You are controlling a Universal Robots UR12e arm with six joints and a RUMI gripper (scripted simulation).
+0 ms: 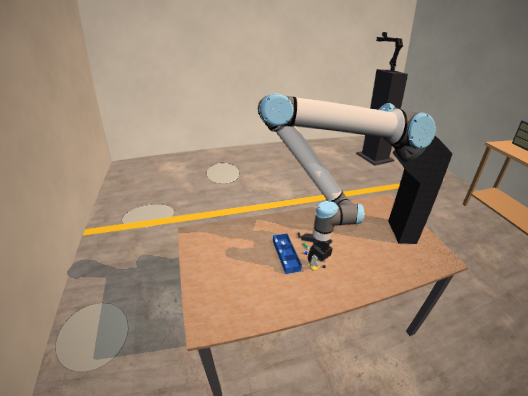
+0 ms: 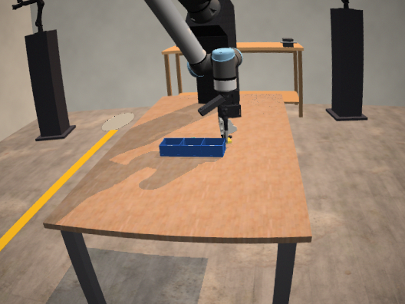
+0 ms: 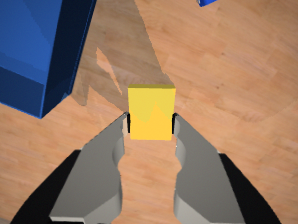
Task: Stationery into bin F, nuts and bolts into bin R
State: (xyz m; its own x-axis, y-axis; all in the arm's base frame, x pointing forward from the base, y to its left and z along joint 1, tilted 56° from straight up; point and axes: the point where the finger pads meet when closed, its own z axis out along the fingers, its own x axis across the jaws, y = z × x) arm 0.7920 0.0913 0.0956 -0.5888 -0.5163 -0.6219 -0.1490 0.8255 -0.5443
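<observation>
Black two-jaw gripper with grey fingers points down at the brown wood-grain worktop, low, right by the blue bin unit. Fingers pinch a flat yellow rectangular block, one tip on each side edge; block sits between the tips, its far end sticking out past them in the wrist view. Can't tell if the block touches the worktop. Long blue open-top bin unit stands upright on the worktop, split in three compartments by thin walls; block is outside it, just beside one end. Letters on the bins can't be read, so can't say which is F or R. Small green piece and small blue piece lie beside the unit, outside it, near the gripper; too small to name. Small dark piece lies near the block on the side away from the bins. Grey-and-blue arm reaches over from a tall black pedestal at the worktop's end.
</observation>
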